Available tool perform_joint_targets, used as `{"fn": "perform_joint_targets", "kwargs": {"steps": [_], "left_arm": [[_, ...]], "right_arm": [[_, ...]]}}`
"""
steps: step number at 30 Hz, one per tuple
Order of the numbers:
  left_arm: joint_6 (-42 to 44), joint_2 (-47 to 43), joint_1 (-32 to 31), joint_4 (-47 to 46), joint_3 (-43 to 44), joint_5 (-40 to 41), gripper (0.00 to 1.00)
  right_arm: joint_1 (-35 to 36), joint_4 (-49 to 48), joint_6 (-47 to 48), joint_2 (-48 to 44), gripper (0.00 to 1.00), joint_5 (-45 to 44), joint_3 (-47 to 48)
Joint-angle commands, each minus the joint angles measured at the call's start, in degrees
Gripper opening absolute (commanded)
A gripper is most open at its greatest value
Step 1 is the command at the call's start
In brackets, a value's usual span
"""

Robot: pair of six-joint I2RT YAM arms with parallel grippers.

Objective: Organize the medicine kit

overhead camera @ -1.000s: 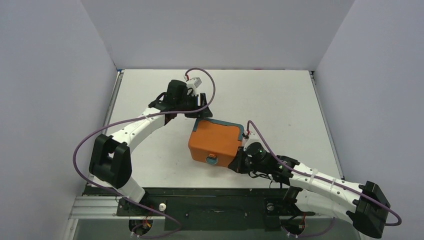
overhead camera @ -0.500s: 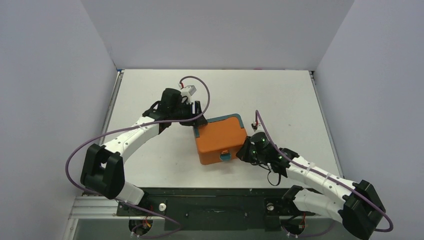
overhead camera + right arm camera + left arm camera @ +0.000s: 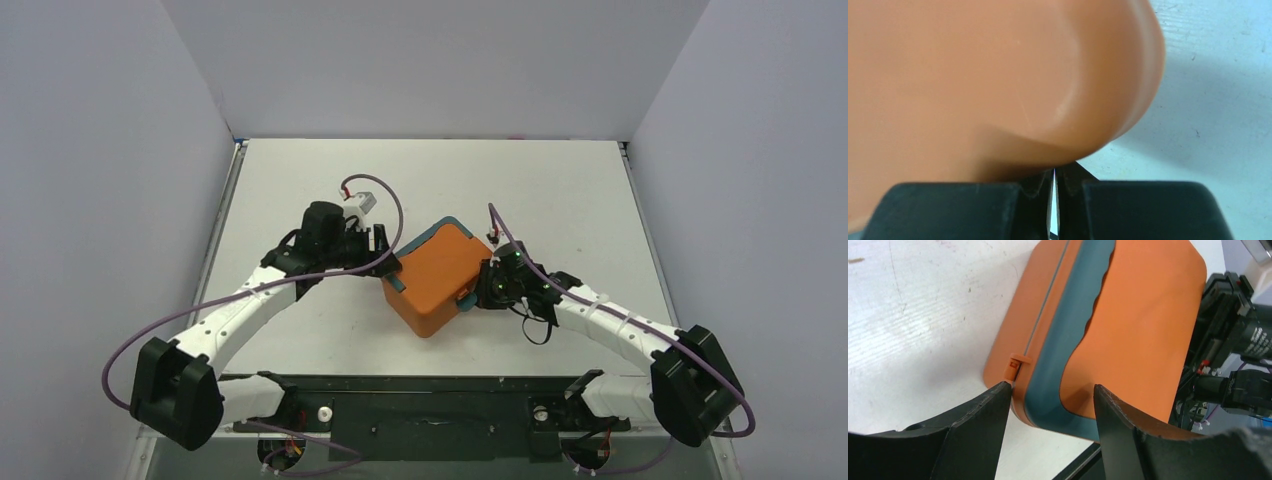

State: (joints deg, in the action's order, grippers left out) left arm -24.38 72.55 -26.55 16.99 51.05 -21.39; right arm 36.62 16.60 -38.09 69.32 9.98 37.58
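White arms [image 3: 250,300], black joints [image 3: 180,392], purple cables [image 3: 399,215]

Right wrist view: medicine kit [image 3: 998,75] blurred, cut off top and left.

Bright, diffuse light fills the overhead view, and the white worktop [image 3: 560,200] is evenly lit. In the right wrist view the medicine kit [image 3: 998,75] is out of focus and casts a soft shadow toward 3 o'clock. The left wrist view is sharp; the left end effector [image 3: 1052,389] at 6 o'clock reads dark.
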Motion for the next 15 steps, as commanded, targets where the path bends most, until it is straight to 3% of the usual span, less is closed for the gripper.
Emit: {"fn": "perform_joint_targets", "kwargs": {"steps": [1,15], "left_arm": [[-0.8,-7.8,-0.4,3.4,-1.7,-0.4,0.58],[-5.6,-26.3,-0.6,11.2,-8.7,2.9,0.59]], "right_arm": [[-0.5,-3.7,4.6,2.0,0.0,3.6,4.2],[-1.9,1.3,8.4,2.8,0.0,2.4,5.2]]}}
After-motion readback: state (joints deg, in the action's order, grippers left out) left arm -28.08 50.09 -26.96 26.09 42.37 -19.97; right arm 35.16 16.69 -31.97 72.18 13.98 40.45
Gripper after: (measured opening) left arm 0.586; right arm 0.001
